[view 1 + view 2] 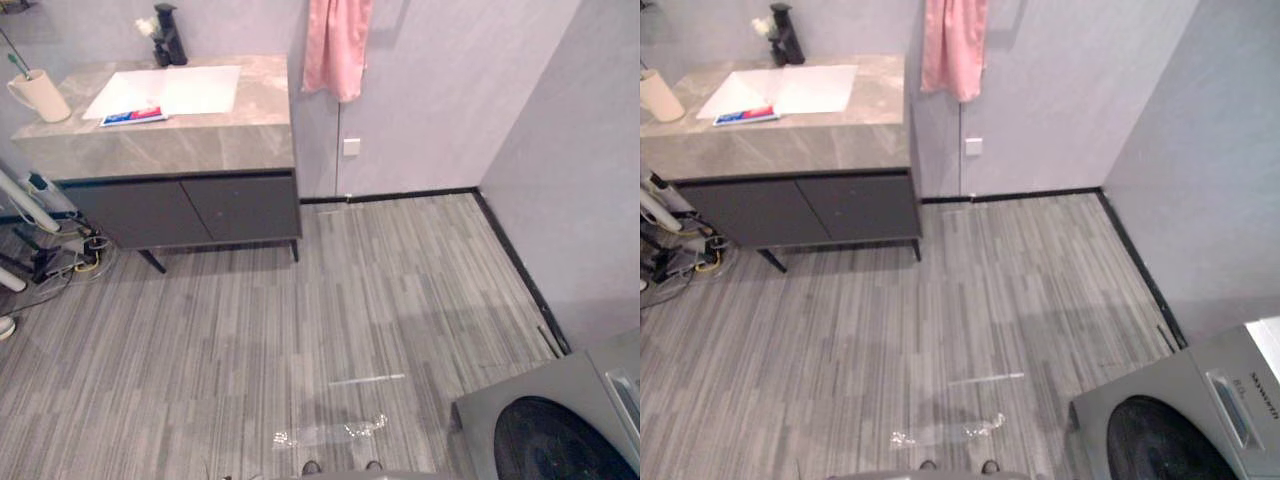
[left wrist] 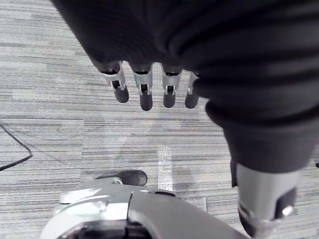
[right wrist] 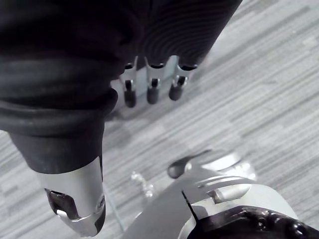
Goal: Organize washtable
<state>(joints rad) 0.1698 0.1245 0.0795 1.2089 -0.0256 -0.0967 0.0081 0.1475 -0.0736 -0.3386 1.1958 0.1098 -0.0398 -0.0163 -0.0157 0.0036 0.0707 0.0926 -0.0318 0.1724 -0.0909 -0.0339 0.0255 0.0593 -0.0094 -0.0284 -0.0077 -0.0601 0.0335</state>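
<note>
Marble-topped table (image 1: 200, 150) sits at the frame's upper left, cup (image 1: 40, 97) and toothpaste tube (image 1: 133, 116) by its sink (image 1: 190, 88); my left robot hand (image 2: 145, 94) and right robot hand (image 3: 152, 90) hang relaxed, empty, since I judge nothing reachable.

A cream cup (image 1: 40, 96) stands upright at the grey tabletop's (image 1: 200, 145) left end; a red-and-blue tube (image 1: 133, 116) lies flat at the white basin's (image 1: 190, 88) front edge.

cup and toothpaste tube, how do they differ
The cup stands upright; the toothpaste tube lies flat. The cup is cream, the toothpaste tube red and blue. The cup sits at the left end of the counter, the toothpaste tube by the front edge of the basin. Both rest on the grey counter.
</note>
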